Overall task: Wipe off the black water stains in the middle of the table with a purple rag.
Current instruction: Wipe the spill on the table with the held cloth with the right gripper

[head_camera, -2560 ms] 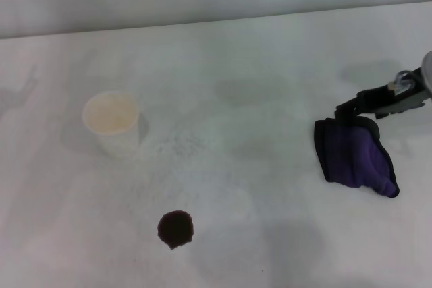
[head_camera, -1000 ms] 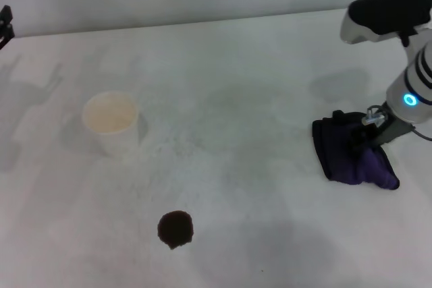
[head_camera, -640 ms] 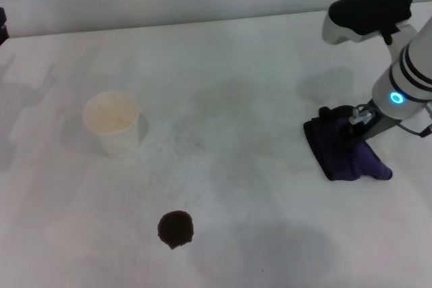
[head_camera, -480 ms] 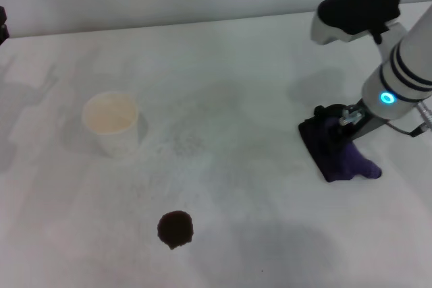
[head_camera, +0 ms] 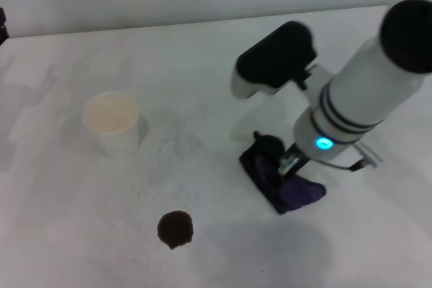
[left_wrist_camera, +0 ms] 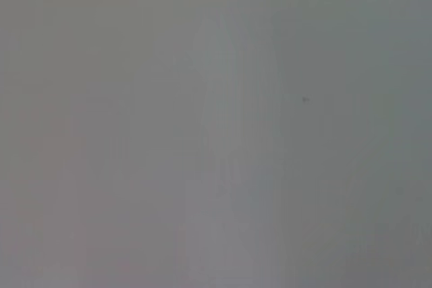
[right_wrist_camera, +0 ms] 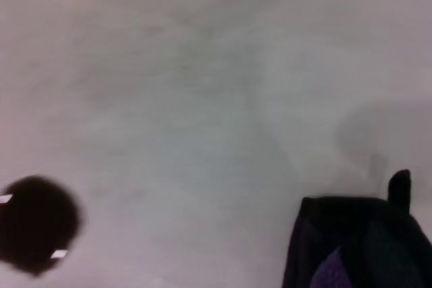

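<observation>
Paper cup (head_camera: 111,122) upright, contents unclear, rag (head_camera: 280,181) apart

On the table (head_camera: 202,59), the purple rag (head_camera: 280,183) lay right of the black water stains (head_camera: 175,228) and a little farther back, well apart. The paper cup (head_camera: 111,123) stood behind the stains, to their left.

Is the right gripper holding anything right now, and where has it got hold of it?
Yes: the right gripper holds the purple rag, pinched at its upper, bunched part.
</observation>
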You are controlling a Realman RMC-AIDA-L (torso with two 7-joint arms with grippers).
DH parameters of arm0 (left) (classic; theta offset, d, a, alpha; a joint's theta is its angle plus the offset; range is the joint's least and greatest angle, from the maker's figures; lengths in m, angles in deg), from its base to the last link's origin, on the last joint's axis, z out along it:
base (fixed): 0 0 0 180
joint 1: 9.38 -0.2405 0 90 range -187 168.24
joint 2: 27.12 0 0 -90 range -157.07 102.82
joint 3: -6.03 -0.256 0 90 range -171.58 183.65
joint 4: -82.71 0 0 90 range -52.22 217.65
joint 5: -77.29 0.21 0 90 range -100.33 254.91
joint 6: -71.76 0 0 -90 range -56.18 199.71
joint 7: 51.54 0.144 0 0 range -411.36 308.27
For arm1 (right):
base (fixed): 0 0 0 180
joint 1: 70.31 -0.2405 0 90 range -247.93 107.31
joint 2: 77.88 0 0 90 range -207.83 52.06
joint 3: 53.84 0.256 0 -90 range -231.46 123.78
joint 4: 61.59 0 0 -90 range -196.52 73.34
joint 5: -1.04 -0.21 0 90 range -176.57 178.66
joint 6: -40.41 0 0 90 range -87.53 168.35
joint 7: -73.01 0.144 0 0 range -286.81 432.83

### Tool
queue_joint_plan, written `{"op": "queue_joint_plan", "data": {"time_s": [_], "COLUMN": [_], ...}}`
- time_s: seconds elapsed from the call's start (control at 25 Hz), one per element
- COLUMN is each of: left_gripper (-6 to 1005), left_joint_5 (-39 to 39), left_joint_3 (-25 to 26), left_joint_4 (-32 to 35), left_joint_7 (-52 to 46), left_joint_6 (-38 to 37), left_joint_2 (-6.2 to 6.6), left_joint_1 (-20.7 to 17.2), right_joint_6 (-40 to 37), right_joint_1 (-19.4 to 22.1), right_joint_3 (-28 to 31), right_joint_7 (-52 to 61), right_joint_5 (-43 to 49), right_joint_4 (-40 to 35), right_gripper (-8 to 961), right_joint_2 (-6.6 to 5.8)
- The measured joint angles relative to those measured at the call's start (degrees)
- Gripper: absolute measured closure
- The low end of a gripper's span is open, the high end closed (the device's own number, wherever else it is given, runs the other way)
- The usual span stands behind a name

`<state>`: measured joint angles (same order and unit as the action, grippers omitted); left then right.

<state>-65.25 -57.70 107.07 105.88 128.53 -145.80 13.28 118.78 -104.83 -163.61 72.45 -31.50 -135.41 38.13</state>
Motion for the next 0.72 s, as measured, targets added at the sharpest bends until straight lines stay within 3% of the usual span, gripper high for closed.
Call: {"op": "queue_joint_plan", "data": {"time_s": [0.72], "left_gripper": [108], "left_joint_5": [0.6], "left_joint_3": [-0.8], "left_joint_4": [0.4], "left_joint_7": [0.7], "left_joint_6": [1.3], "left_joint_2": [0.12], "left_joint_1": [-2.2], "right_joint_6": [-19.2], "right_joint_1": [-8.3], "right_joint_3": [-22.5], "right_joint_7": [2.0], "right_joint_5": [-22.8], "right_joint_4": [4.2], "right_gripper": [856], "right_joint_2": [0.17]}}
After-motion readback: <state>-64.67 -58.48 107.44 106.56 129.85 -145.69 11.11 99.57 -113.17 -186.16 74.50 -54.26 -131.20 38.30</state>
